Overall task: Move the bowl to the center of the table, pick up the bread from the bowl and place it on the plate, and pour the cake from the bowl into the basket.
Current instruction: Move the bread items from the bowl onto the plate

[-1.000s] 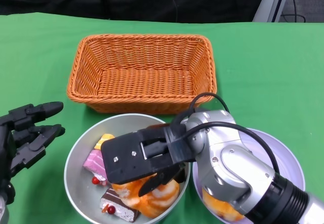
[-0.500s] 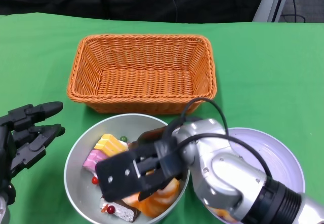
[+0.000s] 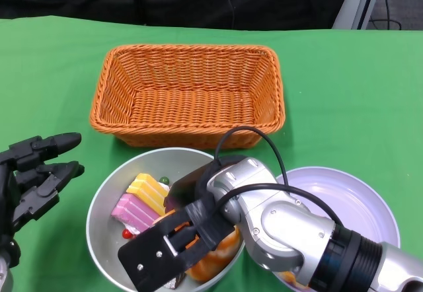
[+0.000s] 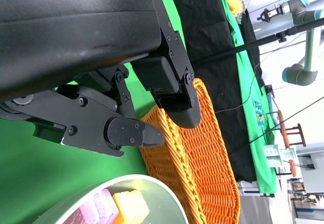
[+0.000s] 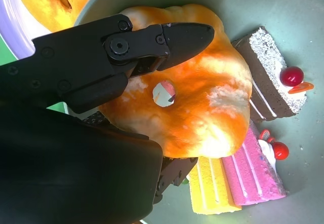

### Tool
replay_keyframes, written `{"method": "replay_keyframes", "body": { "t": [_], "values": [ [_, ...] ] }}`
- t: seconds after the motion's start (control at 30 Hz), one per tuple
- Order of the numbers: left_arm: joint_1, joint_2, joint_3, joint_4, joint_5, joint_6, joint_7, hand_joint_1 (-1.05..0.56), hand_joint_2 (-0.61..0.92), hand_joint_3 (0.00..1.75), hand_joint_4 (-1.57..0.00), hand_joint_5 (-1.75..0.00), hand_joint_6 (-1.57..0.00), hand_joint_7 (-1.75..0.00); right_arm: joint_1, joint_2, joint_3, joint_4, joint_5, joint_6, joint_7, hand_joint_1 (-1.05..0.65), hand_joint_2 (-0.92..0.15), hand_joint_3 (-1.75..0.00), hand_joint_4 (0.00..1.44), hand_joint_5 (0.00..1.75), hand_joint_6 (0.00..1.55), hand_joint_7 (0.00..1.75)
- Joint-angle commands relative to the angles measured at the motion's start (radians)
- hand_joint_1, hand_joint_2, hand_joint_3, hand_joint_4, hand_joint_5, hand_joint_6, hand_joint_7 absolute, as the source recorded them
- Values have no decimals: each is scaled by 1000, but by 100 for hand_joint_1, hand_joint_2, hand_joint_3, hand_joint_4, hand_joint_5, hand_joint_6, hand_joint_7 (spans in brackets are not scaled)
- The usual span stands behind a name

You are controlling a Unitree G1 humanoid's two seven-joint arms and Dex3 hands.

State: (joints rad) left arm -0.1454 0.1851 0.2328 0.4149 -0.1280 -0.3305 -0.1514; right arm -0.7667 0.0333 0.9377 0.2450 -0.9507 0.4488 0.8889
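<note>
Since a second ago the right hand (image 3: 173, 249) is sinking lower into the bowl (image 3: 106, 193), fingers (image 5: 167, 39) held open around the bread (image 5: 195, 105) at the bowl's 5 o'clock (looks soft, light: grip its broad sides gently). Left hand (image 3: 36, 173) is idling open at 9 o'clock.

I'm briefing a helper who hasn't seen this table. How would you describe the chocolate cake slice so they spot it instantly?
Start at the orange wicker basket; just in front sits the grey bowl. Inside it, beside the orange bread, lies the chocolate cake slice: the only dark brown piece, white-topped with a red cherry, unlike the pink and yellow slices.
</note>
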Motion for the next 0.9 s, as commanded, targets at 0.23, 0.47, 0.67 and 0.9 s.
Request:
{"method": "replay_keyframes", "body": {
  "t": [0.23, 0.47, 0.67, 0.9],
  "values": [
    [8, 0, 9, -5, 2, -15, 23, -13, 92, 22, -81, -65, -102, -5, 6, -13, -4, 19, -2, -7, 14, -76, -92, -25, 66, 105, 58, 6],
    [8, -3, 10, -5, -4, -11, 22, -13, 92, 21, -82, -64, -103, -5, 6, -14, -6, 19, -3, -9, 14, -76, -92, -25, 67, 104, 58, 5],
    [9, 0, 10, -4, -1, -20, 19, -12, 92, 21, -82, -63, -103, -4, 7, -15, -7, 17, -4, -9, 16, -76, -92, -25, 67, 104, 59, 4],
    [7, 1, 12, 1, -10, -15, 12, -13, 92, 21, -83, -61, -103, -4, 7, -11, -7, 22, -5, -10, 14, -76, -92, -25, 67, 104, 59, 4]
  ]
}}
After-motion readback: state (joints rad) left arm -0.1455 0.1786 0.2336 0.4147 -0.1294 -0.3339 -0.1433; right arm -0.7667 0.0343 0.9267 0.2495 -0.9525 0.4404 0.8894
